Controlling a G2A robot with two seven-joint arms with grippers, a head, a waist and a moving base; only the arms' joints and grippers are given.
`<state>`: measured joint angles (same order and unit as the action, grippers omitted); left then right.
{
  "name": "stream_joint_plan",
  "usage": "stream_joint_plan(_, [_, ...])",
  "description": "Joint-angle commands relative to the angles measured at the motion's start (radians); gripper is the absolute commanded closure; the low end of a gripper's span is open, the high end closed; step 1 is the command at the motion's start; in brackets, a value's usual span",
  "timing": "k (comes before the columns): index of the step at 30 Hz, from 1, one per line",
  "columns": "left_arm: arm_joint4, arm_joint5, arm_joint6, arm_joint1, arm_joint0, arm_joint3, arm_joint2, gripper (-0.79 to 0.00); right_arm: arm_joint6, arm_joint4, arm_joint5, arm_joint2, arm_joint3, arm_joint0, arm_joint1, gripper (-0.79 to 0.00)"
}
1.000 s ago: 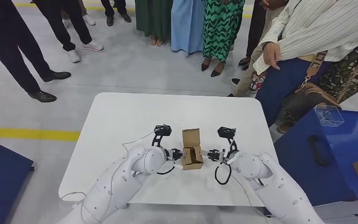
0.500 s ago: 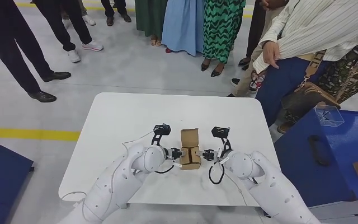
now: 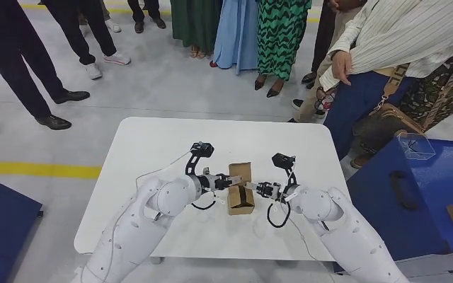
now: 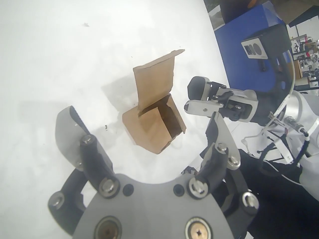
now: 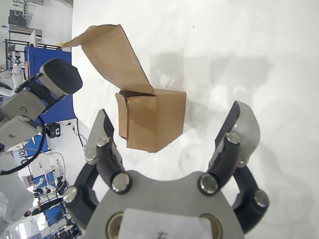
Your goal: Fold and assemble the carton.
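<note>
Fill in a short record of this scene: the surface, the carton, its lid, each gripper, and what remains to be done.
Surface: white table
Carton: brown, body formed, standing on the table
Lid flap: raised, top uncovered
Left gripper: open, at one side of the carton
Right gripper: open, at the opposite side
Remaining: lid not yet closed

The carton (image 5: pixel 154 123) is matt brown cardboard, rough at the cut edges. The table (image 4: pixel 74 38) is smooth, white, nearly matt. On my right gripper (image 5: pixel 170 108) the fingers (image 5: pixel 246 123) are dull grey metal with ribbed black pads (image 5: pixel 223 128); my left gripper (image 4: pixel 142 114) has the same metal.
</note>
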<state>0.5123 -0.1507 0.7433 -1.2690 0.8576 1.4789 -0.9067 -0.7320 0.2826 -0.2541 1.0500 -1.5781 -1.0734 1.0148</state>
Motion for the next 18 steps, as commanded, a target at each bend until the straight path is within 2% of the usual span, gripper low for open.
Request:
stream_joint_plan(1, [0.049,-0.04,-0.054,0.0,-0.006,-0.021,-0.009,-0.785,0.011,0.006,0.056,0.029,-0.012,-0.029,-0.008,-0.785])
stream_joint_plan(5, [0.018,-0.05,-0.134,-0.011,-0.015,-0.043,-0.023,-0.785,-0.028,0.034,0.129,0.084,-0.057,-0.093,-0.027,-0.785])
stream_joint_plan(10, [-0.094,0.144,-0.121,-0.028,-0.054,-0.134,-0.004,-0.785,-0.055,0.035,0.14,0.147,-0.068,-0.137,-0.04,-0.785])
stream_joint_plan(14, [-0.09,0.233,-0.06,-0.052,-0.119,-0.237,0.076,-0.785,-0.051,0.026,0.144,0.174,-0.076,-0.155,-0.043,-0.785])
stream_joint_plan(18, [-0.106,0.303,-0.054,-0.077,-0.168,-0.333,0.125,-0.785,-0.048,0.027,0.141,0.189,-0.09,-0.168,-0.045,-0.785])
